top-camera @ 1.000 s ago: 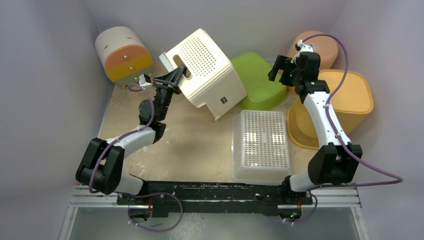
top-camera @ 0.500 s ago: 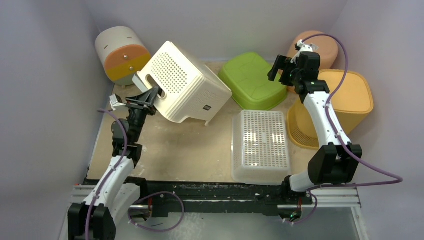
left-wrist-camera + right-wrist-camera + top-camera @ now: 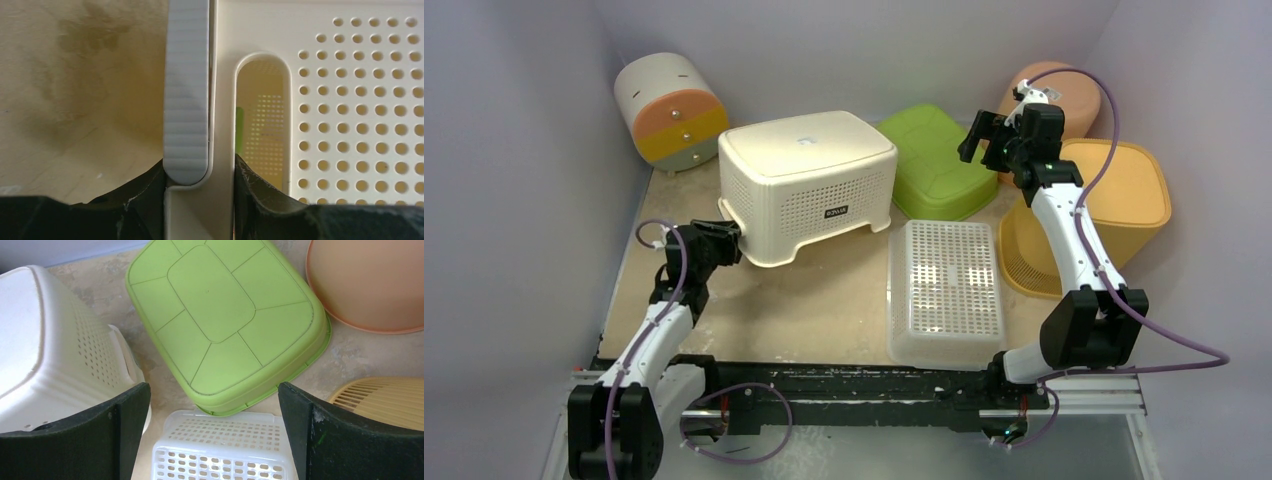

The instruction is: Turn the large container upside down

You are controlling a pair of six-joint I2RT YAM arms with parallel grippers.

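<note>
From above, we see the large container (image 3: 809, 165), a cream perforated basket, standing bottom-up on the desk (image 3: 804, 310) with its rim down. By our reading the turn itself is done. The left gripper (image 3: 724, 243) sits low at the container's left end, at the rim. A green tub (image 3: 934, 160) lies just right of the container, and a white slatted basket (image 3: 946, 285) lies near its front right corner. If the arm drags on its way out, we think the container could slide into either of them.

At the left wrist, the container's rim wall (image 3: 220, 100) runs between the fingers (image 3: 145, 205), beside the handle slot (image 3: 262, 125). Both fingers sit close against the wall, and we cannot tell whether they pinch it or have let go. A sideways or upward retreat could catch the inner finger in the slot and lift that end, tipping the container back over.

At the right wrist, the right gripper (image 3: 215, 440) is spread wide and holds nothing, high up to the right of the container. It poses little risk unless it descends onto the tub.
</note>
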